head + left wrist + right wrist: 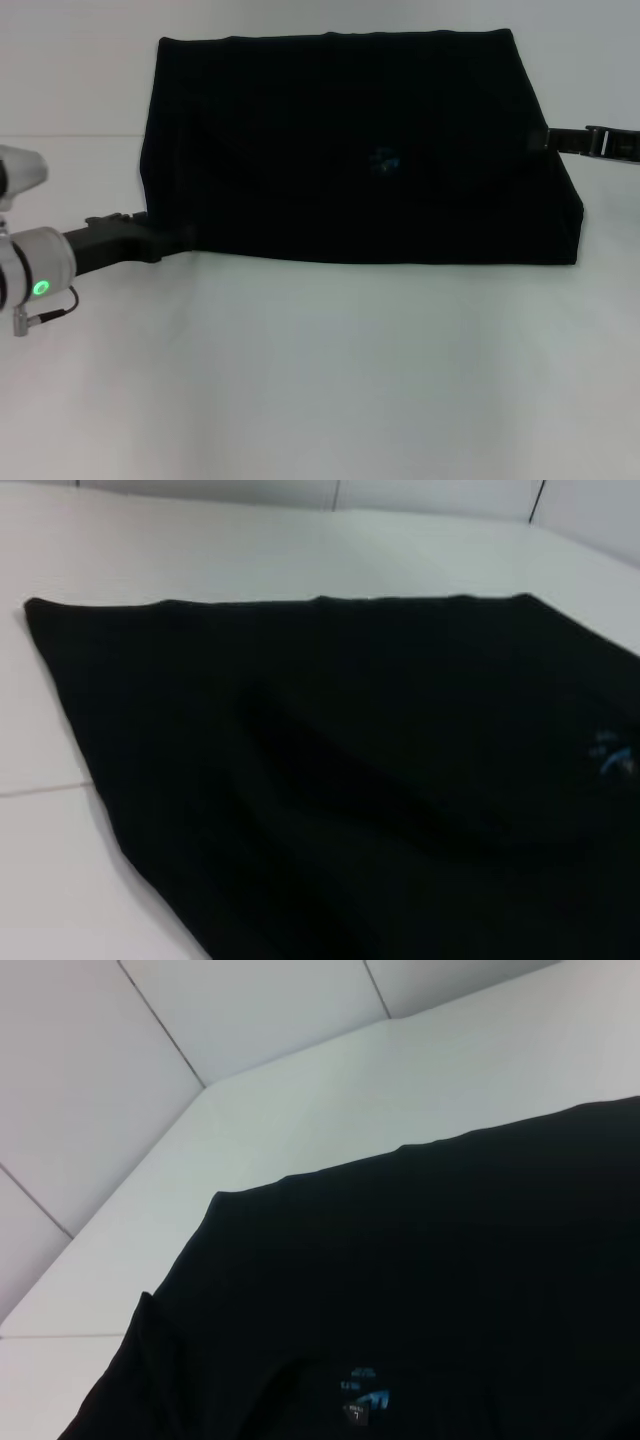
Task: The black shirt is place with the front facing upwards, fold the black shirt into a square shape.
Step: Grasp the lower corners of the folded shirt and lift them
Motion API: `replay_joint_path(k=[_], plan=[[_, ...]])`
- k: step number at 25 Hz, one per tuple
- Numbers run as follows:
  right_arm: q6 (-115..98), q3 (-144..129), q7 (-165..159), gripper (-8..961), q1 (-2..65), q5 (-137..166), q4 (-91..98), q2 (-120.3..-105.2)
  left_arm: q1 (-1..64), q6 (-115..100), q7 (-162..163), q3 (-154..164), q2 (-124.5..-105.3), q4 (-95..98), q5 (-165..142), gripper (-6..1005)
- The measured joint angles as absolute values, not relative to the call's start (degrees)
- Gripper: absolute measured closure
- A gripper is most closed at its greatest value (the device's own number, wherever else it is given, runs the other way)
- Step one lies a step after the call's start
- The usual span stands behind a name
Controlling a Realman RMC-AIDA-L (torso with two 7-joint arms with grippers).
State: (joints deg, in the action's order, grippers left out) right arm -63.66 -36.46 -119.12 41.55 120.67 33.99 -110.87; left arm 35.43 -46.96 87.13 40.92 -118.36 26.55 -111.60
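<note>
One large plain black soft cloth shirt, lying flat on the white bench toward its far side, folded into a broad block with a straight near edge and slanting side edges. A small blue neck label shows near the middle of the cloth; it appears too in the left wrist view and the right wrist view. Left gripper: black, on a white arm with a green light, reaching in low from the left and meeting the shirt's near left corner; whether its fingers are wide, narrow or holding cloth, I cannot tell. Right gripper: black, at the shirt's right edge, toward the far side; its fingers likewise cannot be told.
</note>
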Motion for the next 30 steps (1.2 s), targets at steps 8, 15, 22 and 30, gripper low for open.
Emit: replay_joint_path(k=[8,15,22,30], plan=[[-63.2,-36.2,-119.3,264,41.9,120.7,34.1,-110.79,36.5,-44.4,87.0,42.2,-118.97,26.5,-112.6,171],[-63.1,-36.2,-119.4,264,42.1,120.7,34.1,-110.96,36.5,-44.2,87.3,44.7,-118.72,26.4,-112.8,170],[-63.2,-36.2,-119.4,265,42.2,120.7,34.1,-111.0,36.4,-42.9,87.5,44.7,-118.65,26.5,-112.8,179],[-63.5,-36.2,-119.4,265,42.2,120.7,34.1,-111.0,37.2,-39.9,89.8,45.1,-118.39,26.5,-115.4,454]])
